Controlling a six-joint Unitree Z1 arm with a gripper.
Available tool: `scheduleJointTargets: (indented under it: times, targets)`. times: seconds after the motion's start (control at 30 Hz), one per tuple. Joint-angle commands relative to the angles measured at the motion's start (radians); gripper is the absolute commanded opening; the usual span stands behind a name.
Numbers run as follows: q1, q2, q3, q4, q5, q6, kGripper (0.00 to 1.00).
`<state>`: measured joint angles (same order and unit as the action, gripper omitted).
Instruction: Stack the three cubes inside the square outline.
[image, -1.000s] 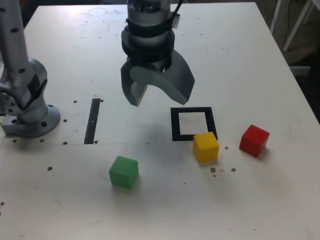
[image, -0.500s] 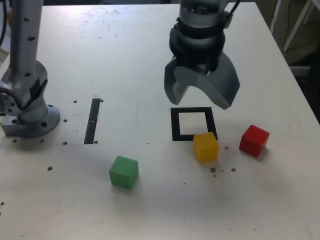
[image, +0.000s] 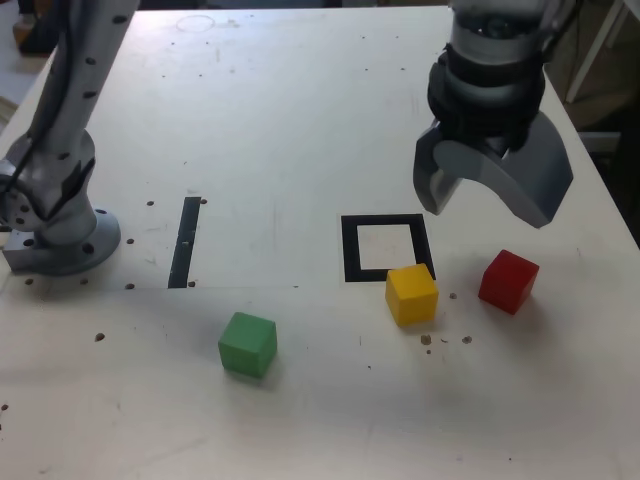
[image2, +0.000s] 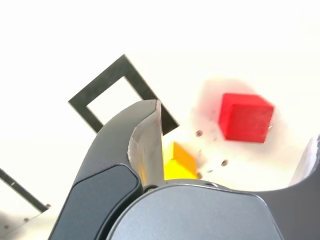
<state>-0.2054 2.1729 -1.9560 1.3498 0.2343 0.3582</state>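
- Since the earlier frames the tool (image: 492, 195) has swept across the desk (image: 300, 110) from the exterior view's left to its right; the cubes and the outline lie where they were.
- At the exterior view's far left, the arm's grey base (image: 55, 230) stands on the desk, at about 9 o'clock from the scene's middle.
- Just beside it, toward 3 o'clock, a narrow black strip (image: 185, 241) lies flat on the desk.
- The green cube (image: 247, 343) sits alone at about 7 o'clock from the square outline (image: 386, 247), well apart from it.
- The square outline lies flat near the middle, its pale centre bare.
- The yellow cube (image: 412, 293) rests at the outline's 5 o'clock corner, touching or slightly overlapping the black line; it is not inside. The wrist view shows the yellow cube (image2: 177, 161) partly hidden behind one tool finger (image2: 145, 135).
- The tool hangs above the desk at about 1 o'clock from the outline, its jaws spread wide and holding nothing.
- The red cube (image: 508, 281) sits at 3 o'clock from the yellow one, apart from it, and below the tool; in the wrist view the red cube (image2: 245, 117) lies between the spread fingers.
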Motion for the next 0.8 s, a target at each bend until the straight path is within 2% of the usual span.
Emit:
scheduleJointTargets:
  times: [0.0,0.33,0.77]
  targets:
    - [-0.003,0.024,-0.017,0.003,0.005,0.003,1.0]
    - [-0.038,0.128,-0.144,0.051,0.01,0.007,0.99]
    - [-0.046,0.225,-0.234,0.098,-0.02,0.008,0.92]
